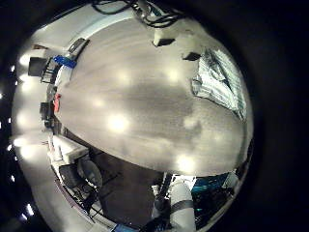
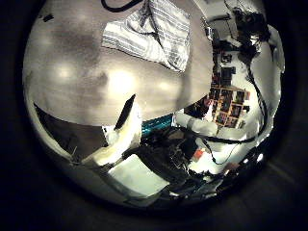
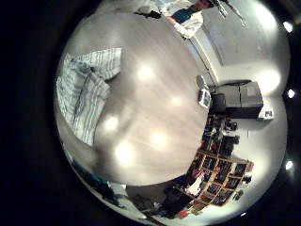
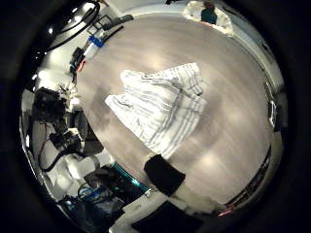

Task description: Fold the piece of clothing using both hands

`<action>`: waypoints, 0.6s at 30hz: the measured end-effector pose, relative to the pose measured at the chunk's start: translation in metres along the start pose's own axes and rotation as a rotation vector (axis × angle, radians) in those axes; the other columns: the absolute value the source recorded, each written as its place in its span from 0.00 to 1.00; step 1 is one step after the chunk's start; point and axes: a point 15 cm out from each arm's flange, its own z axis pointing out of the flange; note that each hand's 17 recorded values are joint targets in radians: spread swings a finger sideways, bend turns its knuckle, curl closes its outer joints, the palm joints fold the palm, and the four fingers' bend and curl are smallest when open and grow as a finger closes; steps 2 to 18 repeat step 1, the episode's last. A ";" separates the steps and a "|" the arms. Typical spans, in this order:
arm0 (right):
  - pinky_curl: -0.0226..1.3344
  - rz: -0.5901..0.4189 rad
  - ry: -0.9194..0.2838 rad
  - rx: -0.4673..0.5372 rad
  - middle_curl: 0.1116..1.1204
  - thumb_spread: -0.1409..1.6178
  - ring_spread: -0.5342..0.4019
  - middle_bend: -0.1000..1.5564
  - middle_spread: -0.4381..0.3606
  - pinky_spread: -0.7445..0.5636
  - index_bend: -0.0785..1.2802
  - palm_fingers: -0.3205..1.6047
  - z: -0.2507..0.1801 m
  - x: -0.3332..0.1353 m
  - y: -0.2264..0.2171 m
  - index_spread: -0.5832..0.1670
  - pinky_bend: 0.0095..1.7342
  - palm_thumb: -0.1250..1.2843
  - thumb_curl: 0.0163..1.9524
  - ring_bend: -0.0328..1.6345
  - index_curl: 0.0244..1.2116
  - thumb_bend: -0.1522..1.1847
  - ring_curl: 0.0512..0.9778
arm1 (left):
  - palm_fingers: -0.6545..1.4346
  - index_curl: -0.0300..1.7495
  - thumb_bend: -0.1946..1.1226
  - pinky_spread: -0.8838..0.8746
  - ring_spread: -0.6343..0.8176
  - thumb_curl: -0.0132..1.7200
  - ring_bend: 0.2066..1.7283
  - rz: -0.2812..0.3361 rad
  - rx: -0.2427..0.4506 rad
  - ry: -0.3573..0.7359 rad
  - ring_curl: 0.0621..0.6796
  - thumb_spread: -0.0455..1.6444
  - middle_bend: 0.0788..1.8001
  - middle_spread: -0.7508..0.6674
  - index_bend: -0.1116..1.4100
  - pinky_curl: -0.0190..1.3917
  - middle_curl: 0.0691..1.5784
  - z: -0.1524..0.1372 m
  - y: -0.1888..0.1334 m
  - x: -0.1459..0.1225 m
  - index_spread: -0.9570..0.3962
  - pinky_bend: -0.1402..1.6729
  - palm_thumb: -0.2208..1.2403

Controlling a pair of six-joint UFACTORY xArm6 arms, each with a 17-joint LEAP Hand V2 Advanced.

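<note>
One piece of clothing [image 4: 160, 109], striped, pale with darker lines, lies flat but rumpled on the wood-grain surface [image 3: 155, 108]. No readable writing or label on it. In the right thumb side palm view the garment sits near the middle of the surface, spread roughly as a wide sheet with a narrower part toward one edge and folds bunched through its centre; bare surface shows on all sides of it. The left thumb side palm view shows the same garment [image 2: 146, 31] close to one edge of the surface, with a dark shadowed fold running through it. In both little finger side views it lies well off to one side [image 1: 218, 83] [image 3: 83, 89], with a broad open stretch of surface beside it, lit by several ceiling-light reflections. Neither hand touches the cloth. State of the fingers, left and right: cannot tell from these views.
</note>
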 end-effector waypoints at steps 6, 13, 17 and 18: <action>0.23 0.011 -0.002 -0.011 0.20 0.72 0.78 0.19 0.65 0.91 0.18 0.19 -0.006 0.004 0.009 0.26 0.33 0.31 0.21 0.29 0.22 0.09 0.17 | 0.39 0.24 0.13 0.69 0.64 0.18 0.31 -0.001 0.001 0.001 0.24 0.69 0.06 0.66 0.20 0.26 0.16 -0.002 0.003 0.003 0.69 0.30 0.42; 0.23 0.011 -0.002 -0.011 0.20 0.72 0.78 0.19 0.65 0.91 0.18 0.19 -0.006 0.004 0.009 0.26 0.33 0.31 0.21 0.29 0.22 0.09 0.17 | 0.39 0.24 0.13 0.69 0.64 0.18 0.31 -0.001 0.001 0.001 0.24 0.69 0.06 0.66 0.20 0.26 0.16 -0.002 0.003 0.003 0.69 0.30 0.42; 0.23 0.011 -0.002 -0.011 0.20 0.72 0.78 0.19 0.65 0.91 0.18 0.19 -0.006 0.004 0.009 0.26 0.33 0.31 0.21 0.29 0.22 0.09 0.17 | 0.39 0.24 0.13 0.69 0.64 0.18 0.31 -0.001 0.001 0.001 0.24 0.69 0.06 0.66 0.20 0.26 0.16 -0.002 0.003 0.003 0.69 0.30 0.42; 0.23 0.011 -0.002 -0.011 0.20 0.72 0.78 0.19 0.65 0.91 0.18 0.19 -0.006 0.004 0.009 0.26 0.33 0.31 0.21 0.29 0.22 0.09 0.17 | 0.39 0.24 0.13 0.69 0.64 0.18 0.31 -0.001 0.001 0.001 0.24 0.69 0.06 0.66 0.20 0.26 0.16 -0.002 0.003 0.003 0.69 0.30 0.42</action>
